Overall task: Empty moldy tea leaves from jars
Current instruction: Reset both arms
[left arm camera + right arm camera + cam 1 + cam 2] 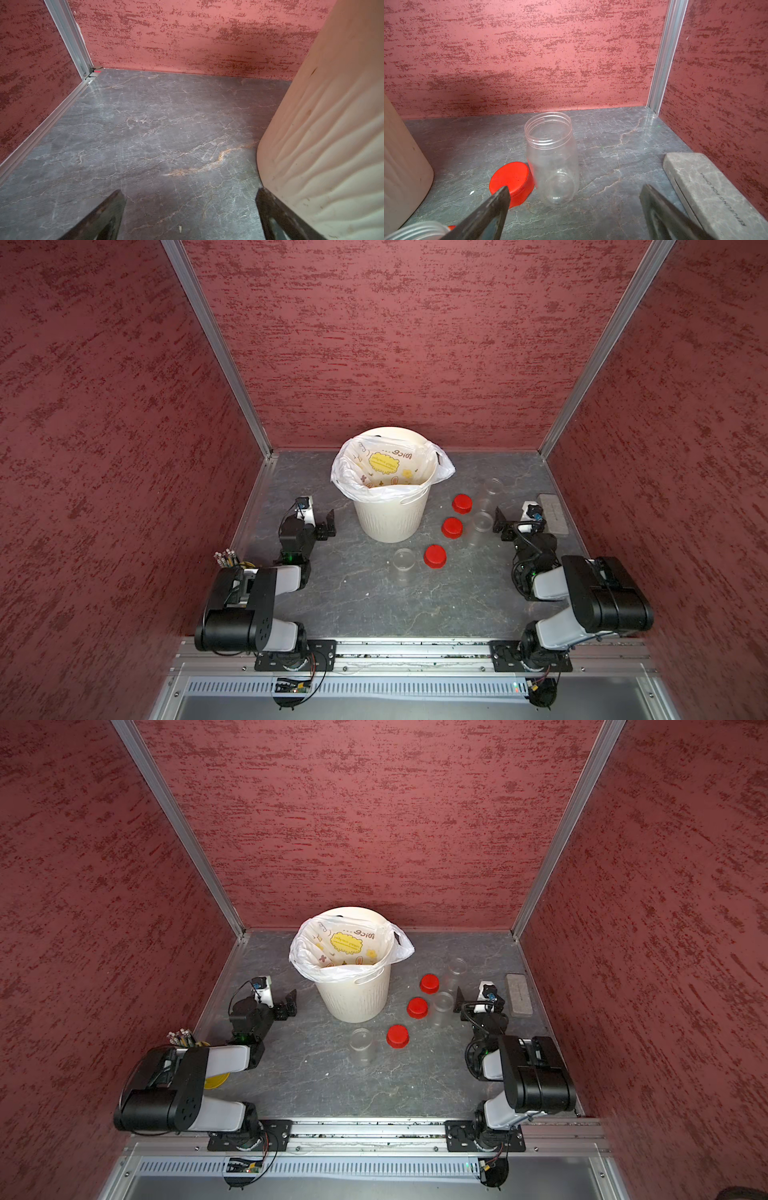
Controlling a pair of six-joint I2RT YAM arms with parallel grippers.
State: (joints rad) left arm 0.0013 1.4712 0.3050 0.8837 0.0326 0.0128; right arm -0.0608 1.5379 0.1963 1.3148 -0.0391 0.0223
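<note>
One jar [415, 231] mostly out of frame

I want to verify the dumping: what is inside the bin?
A white printed bag lines the bin. The near rim and the bag's fold hide the bottom, so any contents cannot be seen.

My left hand [191, 193] hangs low, fingers spread wide, grey-veined counter [155, 128] showing between them. The cream ribbed bin [324, 135] stands at two o'clock, just beside one finger. At eleven o'clock an aluminium post [70, 39] joins the red walls [187, 35].
</note>
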